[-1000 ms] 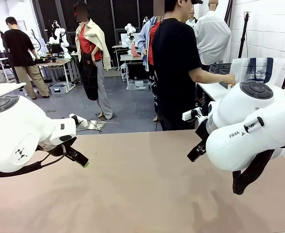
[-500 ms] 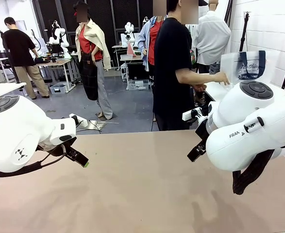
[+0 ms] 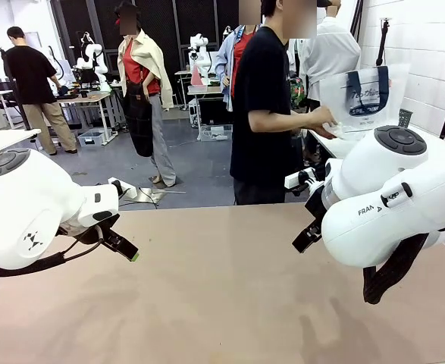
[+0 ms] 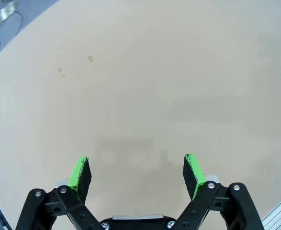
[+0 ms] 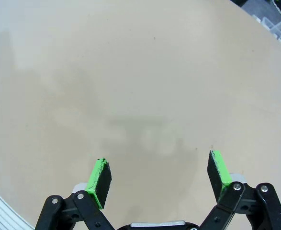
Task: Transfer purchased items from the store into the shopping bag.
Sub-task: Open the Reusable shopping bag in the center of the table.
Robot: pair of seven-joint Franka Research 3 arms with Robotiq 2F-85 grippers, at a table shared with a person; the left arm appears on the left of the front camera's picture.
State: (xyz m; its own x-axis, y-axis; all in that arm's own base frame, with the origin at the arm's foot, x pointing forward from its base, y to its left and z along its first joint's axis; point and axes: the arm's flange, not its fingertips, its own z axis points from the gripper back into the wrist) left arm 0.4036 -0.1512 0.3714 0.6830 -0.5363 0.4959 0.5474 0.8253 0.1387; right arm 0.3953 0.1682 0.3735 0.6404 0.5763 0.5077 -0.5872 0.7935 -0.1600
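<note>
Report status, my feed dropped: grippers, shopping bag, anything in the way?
Left gripper open, empty, above the table. Right gripper open, empty. Shopping bag held up in the person's hand, beyond the table. No obstruction seen.

This is a robotics lab or test workshop: a white left arm (image 3: 25, 208) and right arm (image 3: 389, 205) flank a tan worktop (image 3: 222, 303). Behind it are a grey floor (image 3: 199, 171) with loose cables (image 3: 142, 195), cluttered work tables (image 3: 86, 98), storage crates (image 3: 93, 137) and a white brick wall (image 3: 427, 45).

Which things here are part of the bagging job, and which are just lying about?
Job: shopping bag, held up by the person's hand; left hand and right hand, both open above the table.
Lying about: clear box on the floor; white power strip on the floor.
</note>
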